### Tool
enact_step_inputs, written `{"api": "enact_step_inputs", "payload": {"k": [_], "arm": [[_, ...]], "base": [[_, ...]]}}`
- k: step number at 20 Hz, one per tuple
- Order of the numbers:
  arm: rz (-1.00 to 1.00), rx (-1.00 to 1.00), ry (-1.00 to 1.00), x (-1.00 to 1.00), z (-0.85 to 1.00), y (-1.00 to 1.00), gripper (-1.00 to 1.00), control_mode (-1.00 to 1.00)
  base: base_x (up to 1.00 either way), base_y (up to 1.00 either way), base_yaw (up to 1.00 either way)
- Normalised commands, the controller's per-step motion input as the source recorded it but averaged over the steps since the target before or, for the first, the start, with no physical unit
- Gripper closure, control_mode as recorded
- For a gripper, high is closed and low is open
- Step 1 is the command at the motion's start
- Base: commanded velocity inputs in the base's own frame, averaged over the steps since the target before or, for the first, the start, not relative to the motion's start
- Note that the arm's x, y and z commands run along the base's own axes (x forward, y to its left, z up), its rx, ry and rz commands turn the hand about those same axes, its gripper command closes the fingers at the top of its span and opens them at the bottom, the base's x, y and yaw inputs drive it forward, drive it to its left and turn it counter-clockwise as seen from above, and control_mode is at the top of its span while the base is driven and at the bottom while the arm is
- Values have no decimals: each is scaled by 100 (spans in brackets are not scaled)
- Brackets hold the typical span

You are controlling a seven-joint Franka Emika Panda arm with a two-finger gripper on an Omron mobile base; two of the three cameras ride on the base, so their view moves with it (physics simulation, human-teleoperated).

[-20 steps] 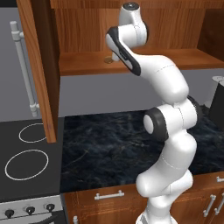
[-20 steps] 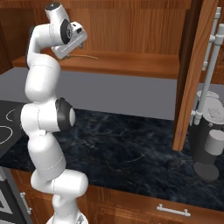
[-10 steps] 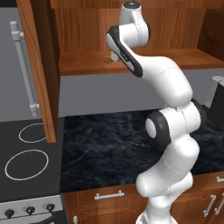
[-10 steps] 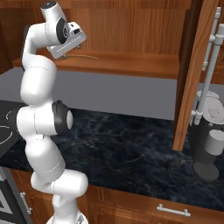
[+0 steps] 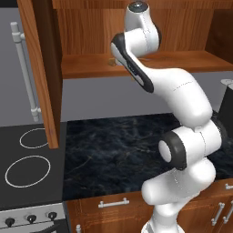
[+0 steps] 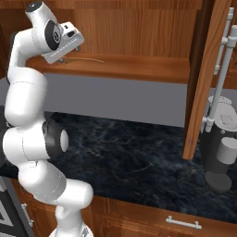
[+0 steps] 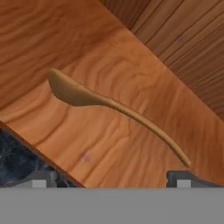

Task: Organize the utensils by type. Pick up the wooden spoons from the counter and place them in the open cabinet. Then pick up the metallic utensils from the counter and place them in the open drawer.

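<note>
- Pincer (image 7: 111, 177): in the hand view its two dark finger tips stand at the bottom edge, one at about 7 o'clock and one at about 5 o'clock, far apart. Jaws spread wide, nothing between them, nothing gripped.
- Wooden spoon (image 7: 109, 107): lies flat on the cabinet shelf (image 7: 87, 144), free of the pincer. In the hand view the bowl points to 10 o'clock and the handle runs down to 4 o'clock, its tip ending just above the finger tip at 5 o'clock. Whether tip and finger touch: cannot tell.
- Right base view: the hand (image 6: 65, 41) is at the front edge of the shelf (image 6: 139, 69) in the open cabinet, at about 11 o'clock in the picture. The wooden spoon (image 6: 85, 59) shows as a thin pale line on the shelf, reaching out from the hand toward 3 o'clock.
- Left base view: the arm's upper links cover the hand; a small bit of the spoon's bowl (image 5: 111, 62) shows at the shelf edge, at 9 o'clock from the arm's wrist.
- Dark marbled surface (image 6: 139, 162) lies below the cabinet. A grey coffee machine (image 6: 221, 148) stands on it at 3 o'clock in the right base view, behind the open cabinet door (image 6: 203, 78).
- Stove (image 5: 27, 168) with two ring burners sits at 8 o'clock in the left base view.
</note>
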Motion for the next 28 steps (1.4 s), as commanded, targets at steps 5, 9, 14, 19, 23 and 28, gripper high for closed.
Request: {"api": "enact_step_inputs", "payload": {"k": [5, 9, 14, 19, 23, 28], "arm": [[-6, 13, -15, -83, 0, -16, -100, -100], [-8, 16, -7, -79, -1, -14, -100, -100], [-11, 12, -9, -82, -11, -9, -100, -100], [-9, 4, -6, -69, -10, -14, -100, -100], [-10, 2, 0, -59, -9, -12, -100, -100], [-4, 0, 0, -39, -8, -6, -100, -100]], "base": [[0, 0, 0], [0, 0, 0], [0, 0, 0], [0, 0, 0], [0, 0, 0], [0, 0, 0]]}}
